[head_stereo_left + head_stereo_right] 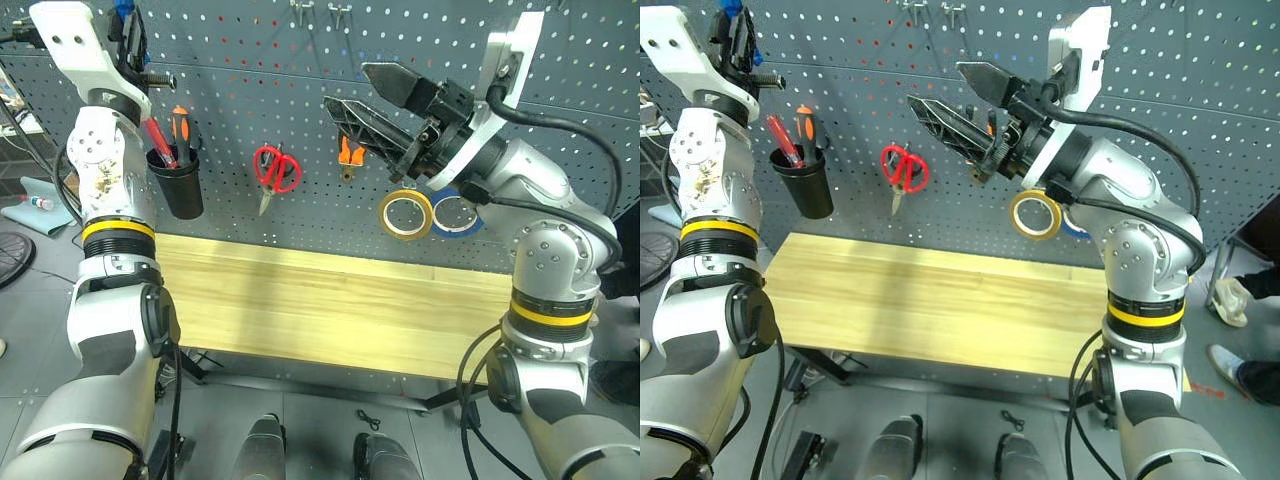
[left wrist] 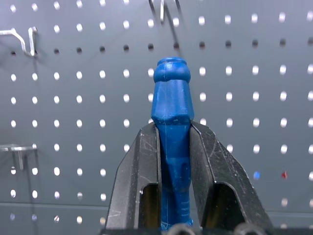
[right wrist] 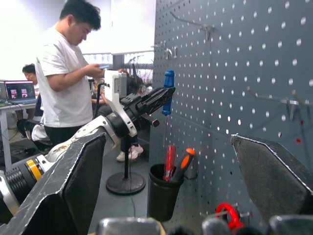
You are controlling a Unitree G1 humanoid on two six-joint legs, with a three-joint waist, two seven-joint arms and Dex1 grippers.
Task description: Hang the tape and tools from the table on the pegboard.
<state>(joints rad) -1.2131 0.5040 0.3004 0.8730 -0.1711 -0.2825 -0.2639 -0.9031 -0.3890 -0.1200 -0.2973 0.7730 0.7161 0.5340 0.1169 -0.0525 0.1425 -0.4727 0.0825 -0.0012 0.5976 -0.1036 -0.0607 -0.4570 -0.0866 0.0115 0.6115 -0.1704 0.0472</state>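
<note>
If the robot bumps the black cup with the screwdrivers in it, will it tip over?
Probably not easily. The black cup hangs against the pegboard, not standing on the table, so a nudge would more likely make it swing or rattle. It looks like stiff plastic. The tall red and orange screwdrivers stick out above the rim, so they might wobble or lean.

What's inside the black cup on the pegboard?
The black cup holds a red-handled screwdriver and an orange-handled screwdriver, handles up. Their shafts and the cup's bottom are hidden by its wall.
</note>
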